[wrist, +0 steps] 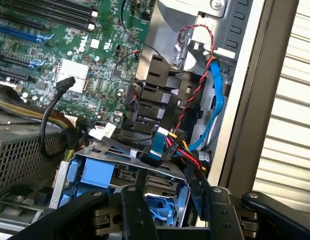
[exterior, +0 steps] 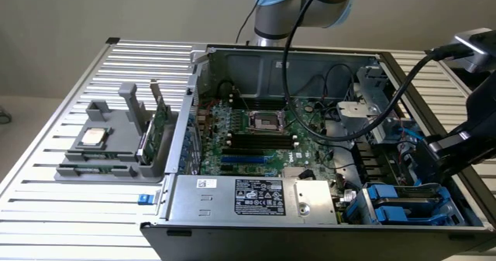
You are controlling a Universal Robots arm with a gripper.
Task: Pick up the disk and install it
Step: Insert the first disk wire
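Now | slatted metal table (exterior: pixel 46 214) | plain beige wall (exterior: pixel 78 11) | disk (exterior: pixel 408 196) in case (exterior: pixel 232 240)

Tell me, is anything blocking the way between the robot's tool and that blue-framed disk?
Nothing visible lies between them: the tool hangs right over the disk, which sits in a corner bay of the computer case. The nearest clutter is a bundle of red and black wires running down beside it, with a blue cable behind.

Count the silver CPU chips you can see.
1: the CPU chip lies on the grey holder at the exterior view's left, outside the case. Others could be hidden inside the case.
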